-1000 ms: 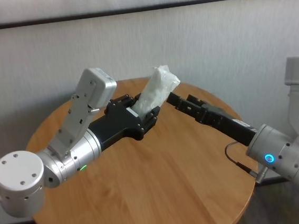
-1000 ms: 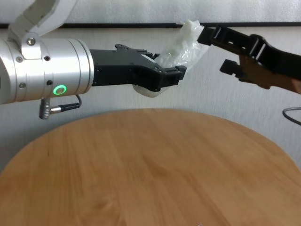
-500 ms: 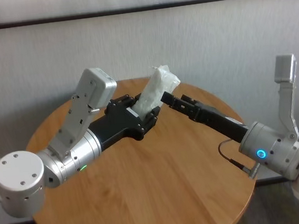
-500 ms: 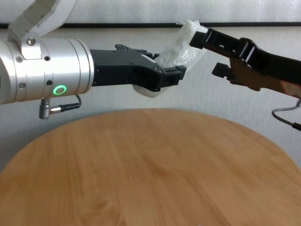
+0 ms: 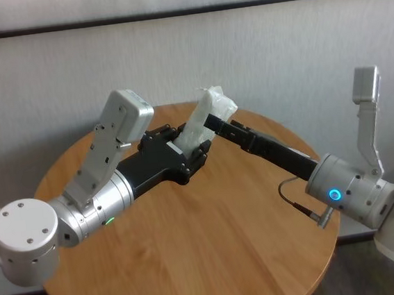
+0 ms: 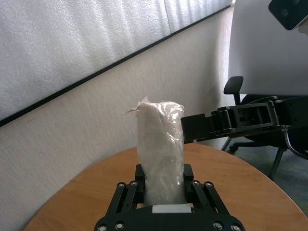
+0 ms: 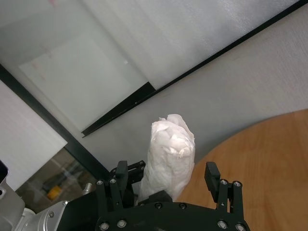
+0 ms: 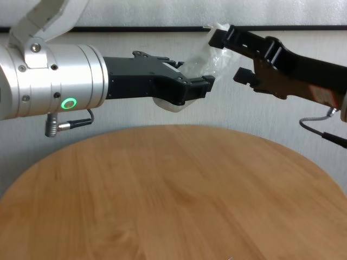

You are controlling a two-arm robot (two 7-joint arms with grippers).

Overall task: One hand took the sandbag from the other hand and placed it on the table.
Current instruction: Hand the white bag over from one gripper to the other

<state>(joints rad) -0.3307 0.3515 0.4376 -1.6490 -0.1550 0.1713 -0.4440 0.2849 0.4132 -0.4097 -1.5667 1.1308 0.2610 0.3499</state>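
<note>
White sandbag (image 5: 205,122) held upright above the round wooden surface (image 5: 214,257), left pincer (image 5: 187,152) clamped on its lower end, right pincer (image 7: 168,185) spread wide around its upper part

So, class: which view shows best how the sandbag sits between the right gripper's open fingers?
Right wrist view: the sandbag stands between the right gripper's open fingers. Head and chest views show it side-on; the left wrist view shows the left gripper clamping its base.
</note>
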